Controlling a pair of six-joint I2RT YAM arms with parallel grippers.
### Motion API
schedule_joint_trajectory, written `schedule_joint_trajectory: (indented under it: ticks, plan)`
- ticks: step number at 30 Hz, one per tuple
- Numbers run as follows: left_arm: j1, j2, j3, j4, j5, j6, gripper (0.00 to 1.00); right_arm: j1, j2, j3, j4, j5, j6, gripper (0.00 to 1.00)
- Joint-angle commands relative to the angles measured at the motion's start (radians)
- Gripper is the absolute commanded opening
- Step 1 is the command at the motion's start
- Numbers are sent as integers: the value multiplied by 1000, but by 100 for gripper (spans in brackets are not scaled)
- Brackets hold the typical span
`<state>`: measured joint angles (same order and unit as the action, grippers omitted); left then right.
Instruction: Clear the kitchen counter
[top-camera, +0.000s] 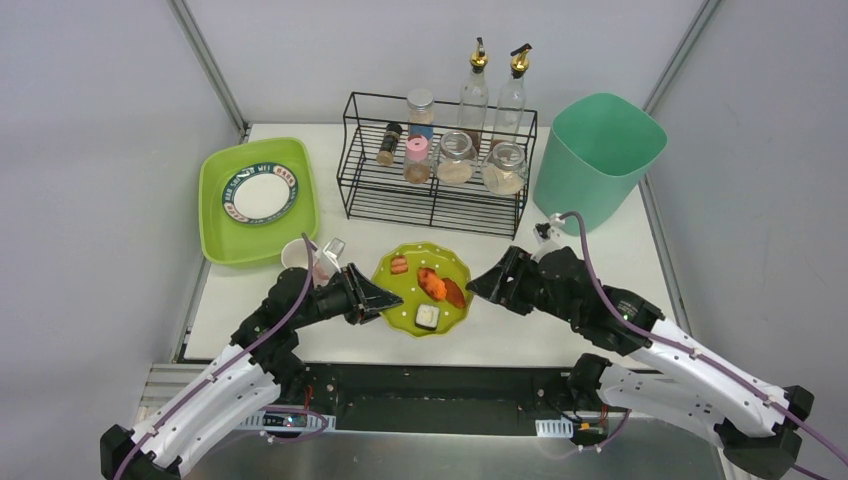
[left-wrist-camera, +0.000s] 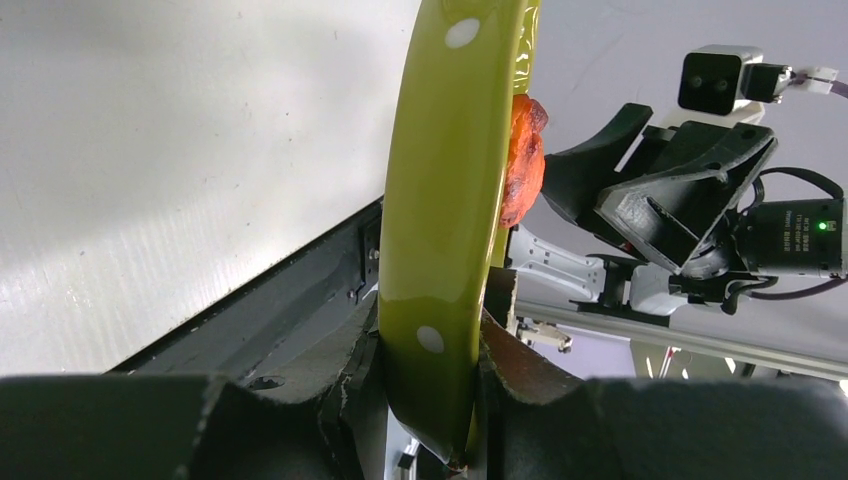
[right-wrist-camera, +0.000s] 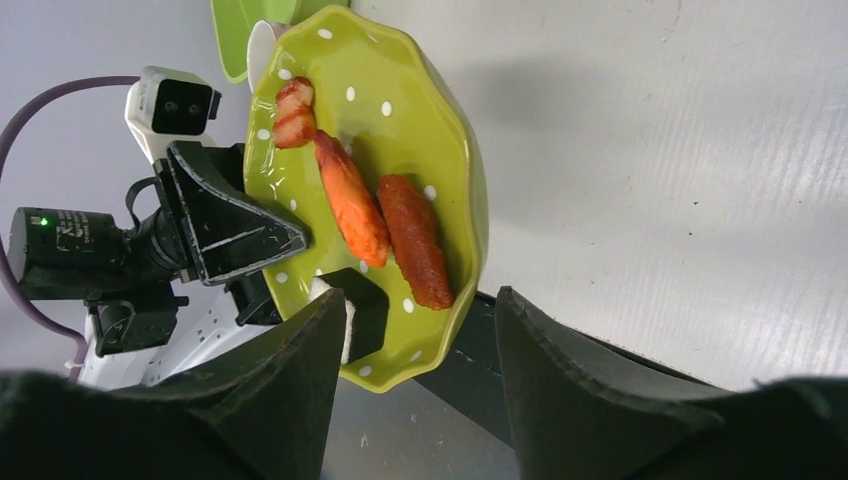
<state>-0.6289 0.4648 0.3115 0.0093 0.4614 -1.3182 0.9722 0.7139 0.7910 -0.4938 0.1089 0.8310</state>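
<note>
A lime-green dotted plate (top-camera: 455, 258) carries two orange-red sausage pieces (top-camera: 432, 283), a striped pink piece (top-camera: 399, 265) and a black-and-white sushi piece (top-camera: 427, 317). It is held over the front middle of the white kitchen counter (top-camera: 610, 255). My left gripper (top-camera: 385, 297) is shut on the plate's left rim (left-wrist-camera: 450, 200), which fills the gap between the fingers in the left wrist view. The plate (right-wrist-camera: 445, 130) looks held slightly above the counter (right-wrist-camera: 680, 150), its near edge short of the front rail. My right gripper (top-camera: 480, 285) is open and empty, just right of the plate (right-wrist-camera: 420, 340).
A lime-green square tub (top-camera: 225, 245) with a white plate inside stands at the left. A white cup (top-camera: 297, 253) and a small pink item (top-camera: 325, 262) sit behind my left arm. A black wire rack (top-camera: 435, 195) with jars and two bottles stands at the back, a teal bin (top-camera: 598, 150) at the right.
</note>
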Motion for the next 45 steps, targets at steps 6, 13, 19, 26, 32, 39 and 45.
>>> schedule_joint_trajectory:
  ticks: [6, 13, 19, 26, 32, 39, 45]
  plan:
    - [-2, -67, 50, 223, 56, -65, 0, 0, -6, -19, 80, 39, 45, 61]
    - [-3, -81, 51, 252, 100, -85, 0, -2, 13, -22, 132, -4, 65, 61]
    - [-2, -106, 60, 257, 121, -101, 0, -3, 22, -29, 155, -7, 74, 61]
    - [-2, -146, 63, 257, 134, -123, 0, -3, 33, -54, 224, -31, 103, 53]
    - [-2, -175, 65, 243, 143, -129, 0, -3, 49, -71, 273, -58, 120, 43]
    - [-2, -187, 65, 240, 141, -126, 0, -1, 94, -112, 383, -179, 153, 39]
    - [-2, -188, 62, 240, 143, -127, 0, 8, 115, -142, 455, -221, 178, 38]
